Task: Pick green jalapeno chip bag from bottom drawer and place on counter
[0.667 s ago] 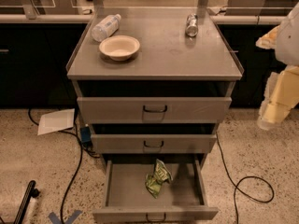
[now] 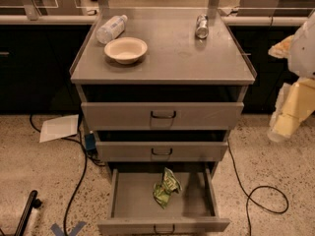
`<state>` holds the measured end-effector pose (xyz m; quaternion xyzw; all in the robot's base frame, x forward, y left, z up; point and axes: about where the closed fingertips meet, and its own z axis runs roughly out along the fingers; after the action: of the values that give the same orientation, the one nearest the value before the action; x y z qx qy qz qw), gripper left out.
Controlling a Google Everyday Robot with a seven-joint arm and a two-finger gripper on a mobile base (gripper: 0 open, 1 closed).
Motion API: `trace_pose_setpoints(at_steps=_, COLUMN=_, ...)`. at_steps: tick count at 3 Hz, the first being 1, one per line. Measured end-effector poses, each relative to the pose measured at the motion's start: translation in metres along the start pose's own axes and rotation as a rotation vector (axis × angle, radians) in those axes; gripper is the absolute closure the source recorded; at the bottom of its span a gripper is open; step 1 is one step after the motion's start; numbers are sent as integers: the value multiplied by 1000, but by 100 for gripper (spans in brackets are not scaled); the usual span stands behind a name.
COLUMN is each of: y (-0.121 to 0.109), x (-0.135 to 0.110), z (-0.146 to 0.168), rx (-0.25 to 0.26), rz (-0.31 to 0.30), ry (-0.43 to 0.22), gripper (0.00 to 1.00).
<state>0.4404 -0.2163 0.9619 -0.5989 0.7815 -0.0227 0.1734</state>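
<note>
The green jalapeno chip bag [image 2: 166, 187] lies crumpled on the flat grey floor of the open bottom drawer [image 2: 128, 200], near its middle. The drawer is pulled out, with its dark loop handle at the front. The counter [image 2: 182, 58] is the grey metal top of the cabinet above. My gripper [image 2: 280, 132] hangs at the right edge of the view, beside the cabinet a little above the height of the counter. It is well clear of the bag and holds nothing I can see.
On the counter stand a white bowl [image 2: 126, 49], a lying plastic bottle [image 2: 111, 29] and a silver can [image 2: 202, 26]. The two upper drawers [image 2: 162, 115] are pushed in. Cables [image 2: 261, 200] and a white paper [image 2: 59, 128] lie on the speckled floor.
</note>
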Motion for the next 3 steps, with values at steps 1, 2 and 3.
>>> trace_pose_setpoints(at_steps=1, y=21, x=11, z=60, rx=-68, rz=73, ry=-104, gripper=0)
trace_pose_setpoints(at_steps=2, y=58, x=24, z=157, rx=-175, rz=195, ry=-185, gripper=0)
trace_pose_setpoints(at_steps=3, y=86, x=26, z=255, rx=-259, rz=305, ry=-230, gripper=0)
